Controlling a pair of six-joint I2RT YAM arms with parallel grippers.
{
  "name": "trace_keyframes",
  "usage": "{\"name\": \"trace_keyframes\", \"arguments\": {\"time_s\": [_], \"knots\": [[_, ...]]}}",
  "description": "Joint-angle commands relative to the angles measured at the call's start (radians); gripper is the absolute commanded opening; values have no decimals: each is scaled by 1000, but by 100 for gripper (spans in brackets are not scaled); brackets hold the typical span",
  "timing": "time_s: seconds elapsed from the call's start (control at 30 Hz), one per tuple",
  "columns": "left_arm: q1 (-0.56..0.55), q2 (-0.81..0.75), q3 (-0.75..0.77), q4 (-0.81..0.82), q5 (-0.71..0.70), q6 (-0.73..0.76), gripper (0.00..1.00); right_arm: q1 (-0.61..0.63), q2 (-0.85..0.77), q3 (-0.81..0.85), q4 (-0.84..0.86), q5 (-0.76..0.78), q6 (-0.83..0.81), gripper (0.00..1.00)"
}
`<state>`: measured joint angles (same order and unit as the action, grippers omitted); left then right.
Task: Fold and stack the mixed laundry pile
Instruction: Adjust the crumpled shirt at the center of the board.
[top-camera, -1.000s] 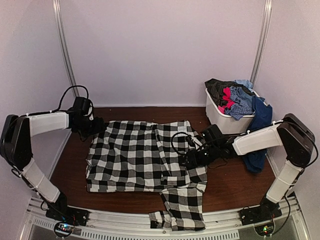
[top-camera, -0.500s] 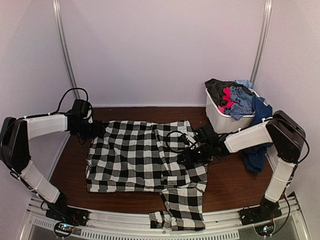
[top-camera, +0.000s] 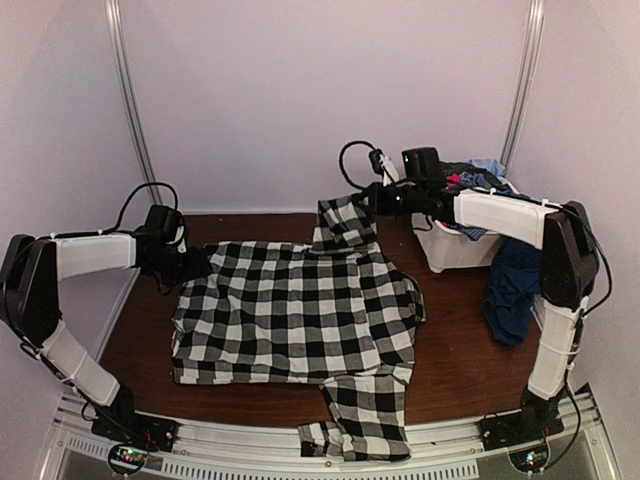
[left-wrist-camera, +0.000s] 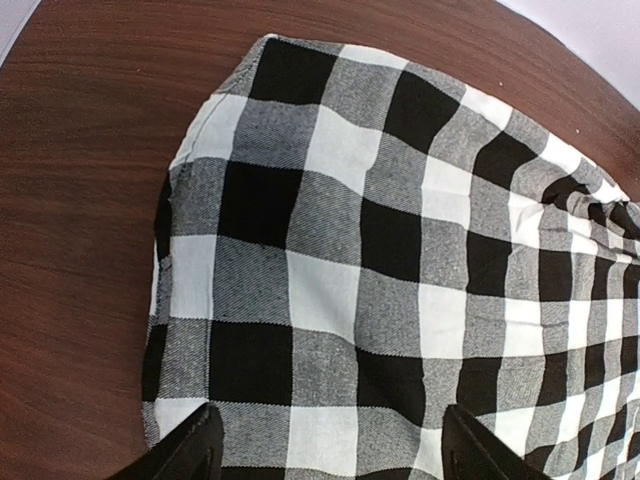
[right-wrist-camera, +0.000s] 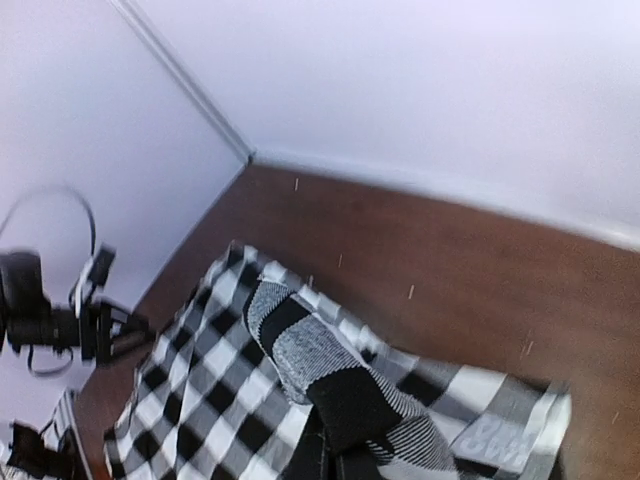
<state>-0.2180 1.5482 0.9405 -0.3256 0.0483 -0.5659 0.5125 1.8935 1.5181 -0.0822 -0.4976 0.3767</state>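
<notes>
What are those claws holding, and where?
The right gripper pinches the checked shirt by its far right edge, lifted off the table. The left gripper is open, holding nothing.

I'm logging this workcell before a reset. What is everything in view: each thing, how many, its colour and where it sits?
black-and-white checked fabric shirt: one, black and white, spread on the table, its far right part raised
heap of soft garments: one heap, dark grey, red and light blue showing, in the bin
long navy blue fabric piece: one, navy, hanging at the bin's right side
white rectangular plastic bin: one, white, far right of the table
brown wooden table: one, brown, under everything
left claw: one, black, open, over the shirt's far left corner
right claw: one, black, shut on the shirt's raised fold, near the bin
</notes>
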Motion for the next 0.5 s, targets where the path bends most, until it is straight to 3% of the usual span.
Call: {"name": "trace_keyframes", "arguments": {"time_s": [0.0, 0.17, 0.3, 0.47], "knots": [[-4, 0, -15, 86, 33, 11, 77, -79, 204, 417, -50, -8, -77, 0], [-5, 5, -33, 124, 47, 11, 78, -134, 569, 992, -91, 10, -73, 0], [-4, 16, -46, 145, 60, 11, 78, -161, 665, 998, 118, 44, -23, 1], [-7, 21, -77, 183, 68, 7, 78, -162, 782, 1016, 193, 32, 1, 4]]}}
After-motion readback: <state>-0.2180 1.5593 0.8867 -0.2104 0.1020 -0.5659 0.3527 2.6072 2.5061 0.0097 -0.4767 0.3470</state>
